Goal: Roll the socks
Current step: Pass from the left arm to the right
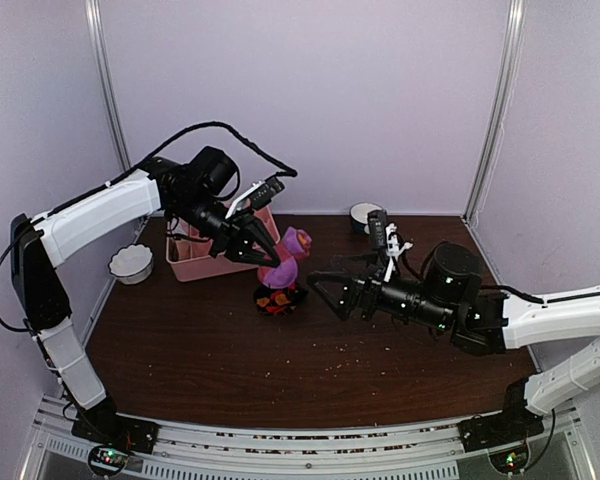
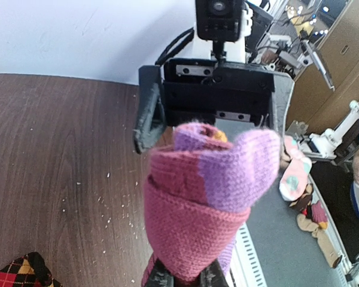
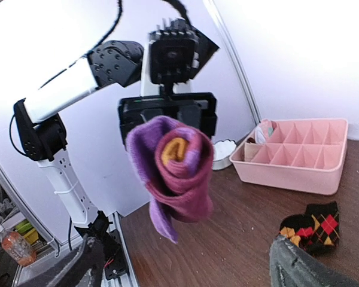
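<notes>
Left arm [image 1: 100, 215] reaches out raised, left fingers [image 2: 160, 278] pinching the pink sock [image 1: 285, 265] above the surface [image 1: 180, 350]. Right arm [image 1: 560, 315] is raised too, right fingers [image 3: 305, 266] spread, facing the sock without touching it.

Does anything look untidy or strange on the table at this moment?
Pale crumbs are scattered over the dark wooden table. The magenta-pink and purple rolled sock in the left gripper has a loose purple end hanging below the roll.

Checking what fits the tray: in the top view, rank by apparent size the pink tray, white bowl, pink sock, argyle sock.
1. pink tray, though partly hidden behind the left arm.
2. pink sock and white bowl look alike; the sock is raised, nearer the camera, so unranked.
3. argyle sock, smallest.
</notes>
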Controlling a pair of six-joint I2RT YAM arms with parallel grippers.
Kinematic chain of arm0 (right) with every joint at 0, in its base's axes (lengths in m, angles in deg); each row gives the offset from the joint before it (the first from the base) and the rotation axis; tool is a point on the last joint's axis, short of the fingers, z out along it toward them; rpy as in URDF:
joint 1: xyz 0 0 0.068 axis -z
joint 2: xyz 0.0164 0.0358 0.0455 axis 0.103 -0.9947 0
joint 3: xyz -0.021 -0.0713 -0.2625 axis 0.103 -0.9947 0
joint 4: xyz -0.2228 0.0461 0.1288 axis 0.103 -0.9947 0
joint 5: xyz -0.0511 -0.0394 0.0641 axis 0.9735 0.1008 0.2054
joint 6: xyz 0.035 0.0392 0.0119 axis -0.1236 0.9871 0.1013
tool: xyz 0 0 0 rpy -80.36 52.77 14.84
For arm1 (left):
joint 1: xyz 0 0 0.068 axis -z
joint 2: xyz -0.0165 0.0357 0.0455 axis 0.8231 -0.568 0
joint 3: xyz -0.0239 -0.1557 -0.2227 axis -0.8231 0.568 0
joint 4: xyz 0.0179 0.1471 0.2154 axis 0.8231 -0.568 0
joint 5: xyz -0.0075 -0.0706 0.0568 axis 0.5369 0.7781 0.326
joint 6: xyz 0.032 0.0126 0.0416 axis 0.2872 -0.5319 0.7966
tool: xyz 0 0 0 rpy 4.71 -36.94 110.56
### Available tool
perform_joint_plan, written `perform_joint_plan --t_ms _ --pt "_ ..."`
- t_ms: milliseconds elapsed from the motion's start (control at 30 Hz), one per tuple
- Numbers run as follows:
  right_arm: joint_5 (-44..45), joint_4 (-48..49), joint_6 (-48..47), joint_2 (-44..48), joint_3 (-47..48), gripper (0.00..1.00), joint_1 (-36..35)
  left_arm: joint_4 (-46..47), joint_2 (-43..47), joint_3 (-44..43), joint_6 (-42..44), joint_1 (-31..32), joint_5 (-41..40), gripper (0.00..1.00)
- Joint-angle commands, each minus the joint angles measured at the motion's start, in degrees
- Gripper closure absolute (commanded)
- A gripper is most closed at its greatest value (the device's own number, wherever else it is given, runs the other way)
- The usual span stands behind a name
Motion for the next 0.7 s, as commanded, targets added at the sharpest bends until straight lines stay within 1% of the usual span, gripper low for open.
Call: perform_joint_plan --t_ms 0,67,100,167,300,467,500,567,600,633,667 --pt "-4.27 4.15 -2.69 -3.48 5.99 0.11 -0.28 4.75 0.74 -1.56 -5.72 -0.72 6.51 1.0" --pt "-5.34 2.41 -3.51 -5.58 9.17 0.2 -0.24 4.9 0.43 -1.73 -6.43 -0.79 7.62 1.0" --pt "-5.9 1.92 -3.69 -6.48 10.41 0.27 -0.31 4.91 0.57 -1.6 -6.47 -0.84 7.76 1.0" --pt "-6.64 1.9 -3.81 -8.0 12.15 0.34 -0.31 4.95 0.97 -1.24 -6.47 -0.85 8.07 1.0" --pt "-6.22 -0.33 -3.7 -10.51 15.1 0.36 -0.29 5.03 1.69 -0.96 -6.47 -0.83 9.34 1.0" --pt "-7.12 3.12 -1.63 -11.02 13.39 0.39 -0.28 7.39 2.57 -0.79 -9.28 -0.97 10.98 1.0" --pt "-7.35 3.68 -1.25 -11.09 13.05 0.41 -0.31 7.79 2.66 -0.75 -9.81 -1.0 11.2 1.0" --pt "-7.37 4.43 -0.82 -11.2 12.67 0.49 -0.24 8.07 2.69 -0.87 -10.23 -1.02 11.79 1.0" --pt "-7.52 4.67 -0.72 -11.23 12.56 0.56 -0.28 8.08 2.69 -1.0 -10.39 -0.98 12.11 1.0" --pt "-7.66 5.06 -0.61 -11.3 12.45 0.59 -0.23 8.08 2.69 -1.05 -10.42 -1.02 12.29 1.0" --pt "-7.97 5.58 -0.52 -11.32 12.31 0.65 -0.29 8.04 2.73 -1.05 -10.43 -1.03 12.44 1.0"
